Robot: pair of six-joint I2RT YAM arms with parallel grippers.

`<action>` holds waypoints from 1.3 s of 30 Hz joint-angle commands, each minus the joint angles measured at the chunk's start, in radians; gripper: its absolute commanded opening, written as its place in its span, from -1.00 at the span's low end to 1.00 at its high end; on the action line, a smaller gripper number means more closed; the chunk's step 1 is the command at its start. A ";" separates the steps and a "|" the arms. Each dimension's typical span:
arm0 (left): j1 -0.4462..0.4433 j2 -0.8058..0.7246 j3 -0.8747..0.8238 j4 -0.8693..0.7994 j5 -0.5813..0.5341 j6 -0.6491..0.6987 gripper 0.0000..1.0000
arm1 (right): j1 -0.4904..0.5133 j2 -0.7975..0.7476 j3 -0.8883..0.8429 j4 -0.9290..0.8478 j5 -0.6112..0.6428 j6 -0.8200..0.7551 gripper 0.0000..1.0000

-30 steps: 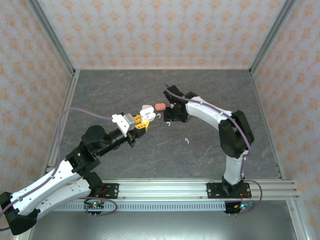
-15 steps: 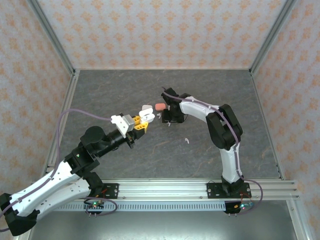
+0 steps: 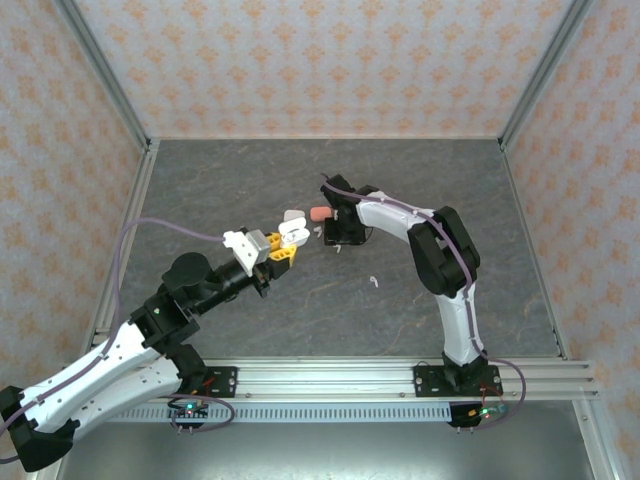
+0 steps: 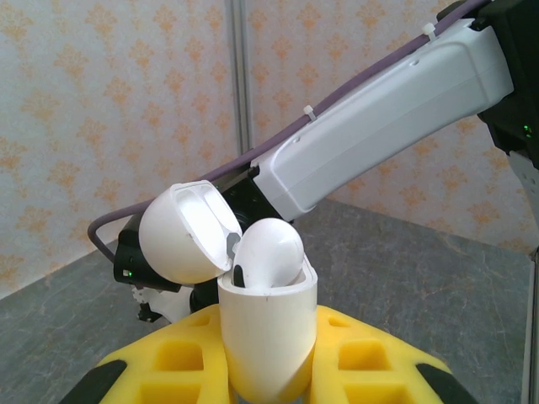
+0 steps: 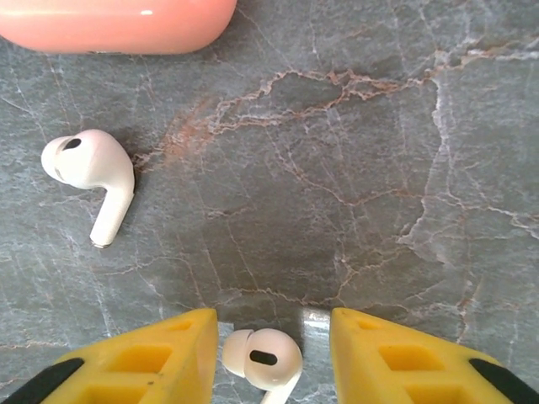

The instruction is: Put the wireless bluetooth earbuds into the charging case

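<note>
I have the left gripper (image 4: pixel 268 374) with its yellow fingers pinching the base of a white charging case (image 4: pixel 268 324), held lid end up. The lid (image 4: pixel 181 231) is swung back, and a seated white earbud (image 4: pixel 269 248) sits in the case.

The right gripper (image 5: pixel 271 328) is low over the grey marbled table (image 5: pixel 379 168). Its fingers are spread either side of a second white earbud (image 5: pixel 261 358) lying flat, and I see a gap on both sides.

A third white earbud (image 5: pixel 91 168) lies near a closed coral charging case (image 5: pixel 118 21). On the top camera, a loose earbud (image 3: pixel 373 281) lies apart, nearer the arm bases.
</note>
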 commanded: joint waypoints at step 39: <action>0.064 0.257 -0.089 0.340 0.147 -0.192 -1.00 | 0.092 -0.919 -0.269 0.057 0.027 -0.136 -0.52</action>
